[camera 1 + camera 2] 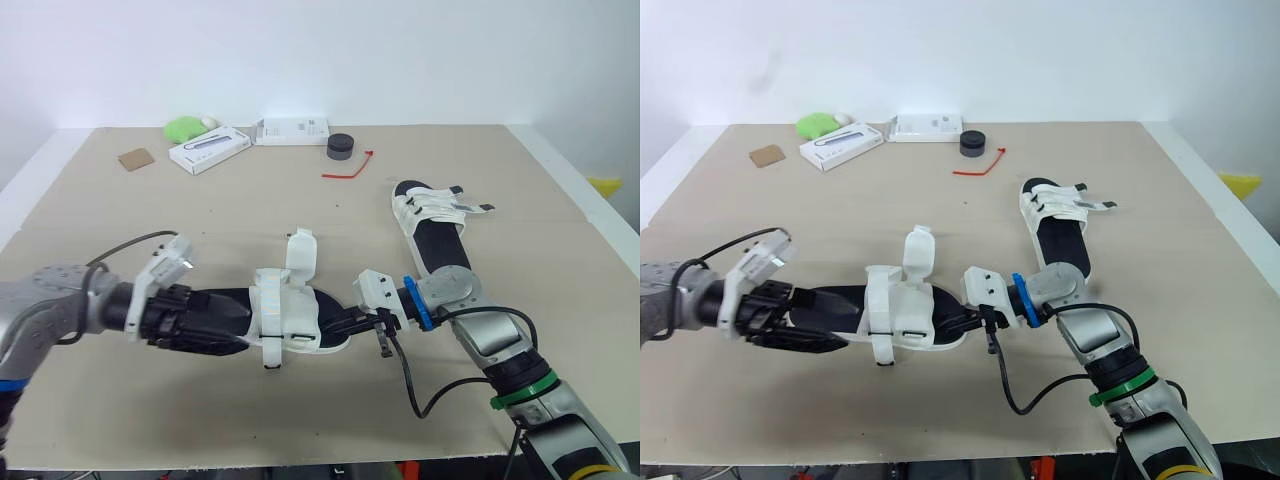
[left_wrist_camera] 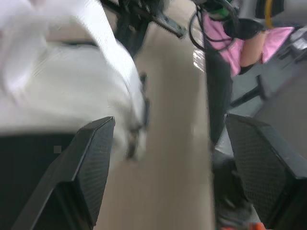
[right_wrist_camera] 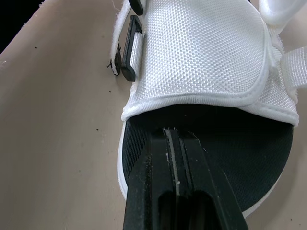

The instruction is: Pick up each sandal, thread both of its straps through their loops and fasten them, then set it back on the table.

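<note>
I see the near sandal (image 1: 285, 312) lying flat on the table (image 1: 150, 235), in the front middle, between my two arms. Its toe points to the robot's right and its heel to the left. The left gripper (image 1: 238, 328) is at the heel end, raised well above the black footbed. In the left wrist view its fingers (image 2: 91, 158) stand wide apart with bare table between them, so this hand is released and holds nothing. The right gripper (image 3: 175, 139) is at the toe end. Its two fingers are pressed together, and the tips lie over the black footbed just in front of the wide white strap. I cannot tell if they pinch any part of the sandal. One white strap flap (image 1: 302, 255) stands upright on the far side of this sandal, not fastened. A black loop (image 3: 129, 48) sits at the edge of the wide strap, touching the table. The second sandal (image 1: 432, 228) lies farther back on the right, well apart from both grippers. At the far edge there are a green object (image 1: 183, 128), two white boxes (image 1: 208, 150), a black round object (image 1: 340, 146), a red tie (image 1: 350, 168) and a brown card (image 1: 135, 158).
</note>
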